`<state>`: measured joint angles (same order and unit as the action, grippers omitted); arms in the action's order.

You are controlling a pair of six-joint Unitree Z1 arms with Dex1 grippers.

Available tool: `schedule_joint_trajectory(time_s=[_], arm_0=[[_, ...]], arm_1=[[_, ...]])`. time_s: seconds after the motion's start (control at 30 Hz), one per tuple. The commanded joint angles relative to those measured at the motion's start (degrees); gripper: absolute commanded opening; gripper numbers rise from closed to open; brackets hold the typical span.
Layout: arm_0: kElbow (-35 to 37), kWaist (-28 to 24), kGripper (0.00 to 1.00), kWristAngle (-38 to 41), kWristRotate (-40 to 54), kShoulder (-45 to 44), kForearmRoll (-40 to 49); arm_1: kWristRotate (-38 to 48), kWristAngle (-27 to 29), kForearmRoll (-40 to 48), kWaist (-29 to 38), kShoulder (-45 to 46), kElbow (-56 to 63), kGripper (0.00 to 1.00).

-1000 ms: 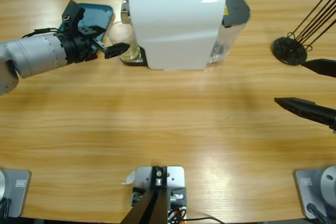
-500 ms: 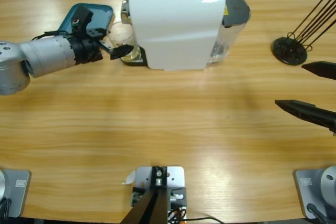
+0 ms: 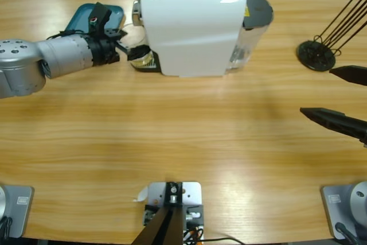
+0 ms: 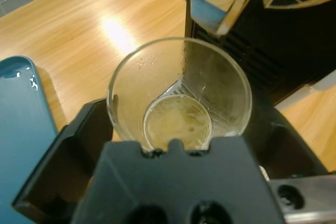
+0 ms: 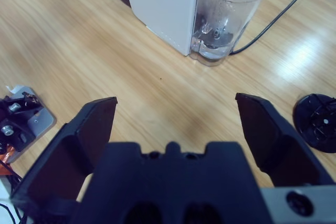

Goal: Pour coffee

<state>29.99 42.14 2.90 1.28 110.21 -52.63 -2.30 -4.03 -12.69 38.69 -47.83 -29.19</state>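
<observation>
Glass (image 4: 179,103) sits between my left gripper's (image 4: 181,129) jaws, w/ the jaws spread on both sides of it. I can't tell if they touch the glass or just stand close, so I'd call them apart. Coffee (image 4: 177,124) is a thin pale brown pool at the bottom of the glass. In the high view the left gripper (image 3: 133,53) comes in from the left side and reaches the front of the white machine (image 3: 192,27), right at its dark drip tray (image 3: 144,65). Glass (image 3: 140,55) can be seen there, partly hidden by a jaw. In the left wrist view the machine's dark front (image 4: 273,40) is just behind the glass. Blue tray (image 3: 109,12) lies beside the left arm, near the machine's left side.

Right gripper (image 5: 178,124) hangs over bare table (image 5: 79,51), jaws wide apart, nothing in them. It sits at the right edge in the high view (image 3: 344,98), well apart from the machine. Black round stand (image 3: 316,54) w/ thin rods is near it. Water tank (image 5: 228,11) shows at the machine's back end, w/ a black cord (image 5: 278,17) running off.
</observation>
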Motion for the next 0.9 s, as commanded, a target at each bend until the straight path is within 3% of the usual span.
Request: schedule_joint_trajectory(time_s=[0.03, 0.4, 0.73, 0.9], arm_0=[[0.42, 0.49, 0.492, 0.75, -0.23, 3.96, -0.98], [-0.40, 0.29, 0.483, 0.91, -0.16, 2.43, -0.95], [-6.78, -6.53, 0.485, -1.48, -0.49, -6.32, -0.63], [-7.29, -12.86, 0.485, -2.11, -0.76, -8.83, -0.54]], arm_1=[[-0.48, 0.16, 0.39, 0.68, 1.16, 2.03, 1.000], [-0.42, 0.11, 0.48, 0.68, 1.16, 2.03, 1.000], [-0.42, -0.10, 0.57, 0.68, 1.60, 2.15, 1.000], [-0.42, -0.17, 0.57, 0.68, 1.60, 2.20, 1.000]])
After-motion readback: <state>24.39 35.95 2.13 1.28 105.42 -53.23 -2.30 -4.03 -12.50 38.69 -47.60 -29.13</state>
